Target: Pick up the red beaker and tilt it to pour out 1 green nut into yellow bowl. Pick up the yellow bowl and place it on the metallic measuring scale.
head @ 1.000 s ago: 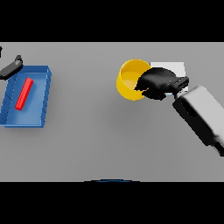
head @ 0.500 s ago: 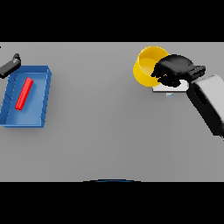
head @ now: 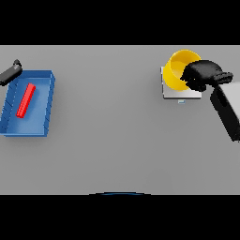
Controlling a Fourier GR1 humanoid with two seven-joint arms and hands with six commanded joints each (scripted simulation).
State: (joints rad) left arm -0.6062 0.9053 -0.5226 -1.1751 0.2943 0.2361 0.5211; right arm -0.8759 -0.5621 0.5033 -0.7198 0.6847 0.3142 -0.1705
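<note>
The yellow bowl is tilted over the metallic measuring scale at the table's far right. My right hand grips the bowl's right rim with curled fingers. Whether the bowl touches the scale's plate I cannot tell. The red beaker lies on its side in the blue tray at the left. My left hand shows at the far left edge, just behind the tray; its fingers are not clear. No green nut is visible; the bowl's inside is partly hidden by my hand.
The blue tray sits at the left side of the grey table. My right forearm slants in from the right edge, beside the scale.
My right hand has carried the yellow bowl right and away from me, from the table beside the scale to above the scale. The left hand and the red beaker have stayed put.
</note>
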